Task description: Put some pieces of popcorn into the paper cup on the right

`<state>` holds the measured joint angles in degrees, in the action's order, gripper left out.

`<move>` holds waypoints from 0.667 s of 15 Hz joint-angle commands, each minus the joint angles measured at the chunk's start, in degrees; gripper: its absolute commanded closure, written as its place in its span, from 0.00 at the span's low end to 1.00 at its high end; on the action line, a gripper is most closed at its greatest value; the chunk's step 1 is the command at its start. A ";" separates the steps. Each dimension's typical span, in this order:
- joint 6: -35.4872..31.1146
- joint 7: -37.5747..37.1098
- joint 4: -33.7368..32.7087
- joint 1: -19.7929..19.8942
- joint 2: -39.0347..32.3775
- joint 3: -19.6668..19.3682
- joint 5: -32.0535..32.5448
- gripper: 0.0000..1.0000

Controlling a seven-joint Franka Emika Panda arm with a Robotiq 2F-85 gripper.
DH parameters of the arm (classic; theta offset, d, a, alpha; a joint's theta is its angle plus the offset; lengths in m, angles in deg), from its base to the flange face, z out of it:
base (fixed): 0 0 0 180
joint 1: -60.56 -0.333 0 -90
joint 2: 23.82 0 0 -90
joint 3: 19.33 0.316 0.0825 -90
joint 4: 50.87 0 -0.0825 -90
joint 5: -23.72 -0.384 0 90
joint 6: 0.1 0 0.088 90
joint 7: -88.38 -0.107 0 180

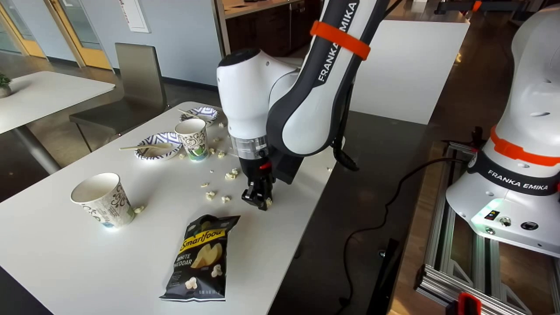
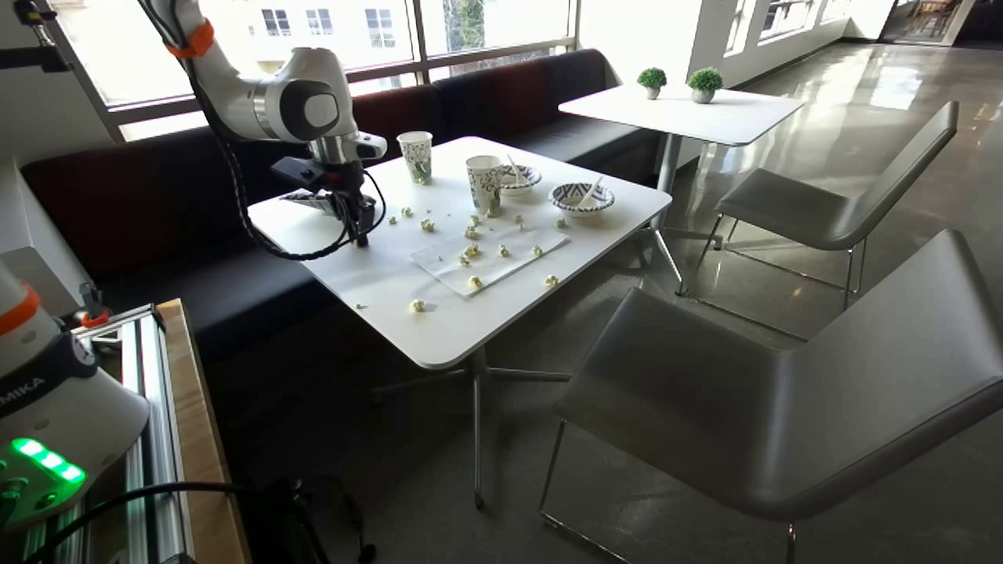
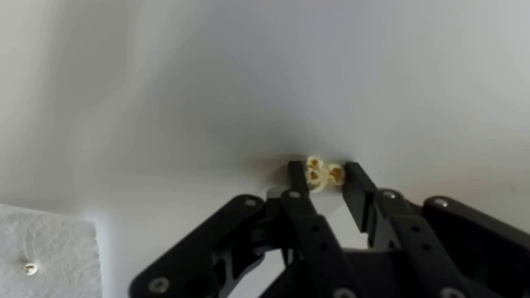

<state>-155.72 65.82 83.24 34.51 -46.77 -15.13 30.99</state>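
Cream popcorn piece (image 3: 315, 176), between the tips of the black tool (image 3: 325, 173), not yet pinched there.

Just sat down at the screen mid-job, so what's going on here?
The gripper is closing on a piece of popcorn, close to the table. More pieces lie loose, some on a white paper sheet. The right-hand paper cup stands upright, apart from the gripper; the piece between the fingers isn't in it yet.

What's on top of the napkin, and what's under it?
Several popcorn pieces lie on the napkin in an exterior view; the wrist view shows one corner, with one piece. Whatever is beneath is covered and can't be seen.
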 commanded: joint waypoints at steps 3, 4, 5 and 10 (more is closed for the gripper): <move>2.23 -2.57 0.41 -1.10 0.12 -0.77 2.07 0.72; 2.26 -2.59 0.39 -1.10 0.11 -0.74 2.11 0.73; 2.30 -2.68 0.39 -1.09 0.15 -0.70 2.12 0.73; 2.51 -2.97 0.36 -1.22 0.34 -0.67 2.39 0.76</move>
<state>-155.24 64.89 83.24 34.24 -46.66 -15.15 31.51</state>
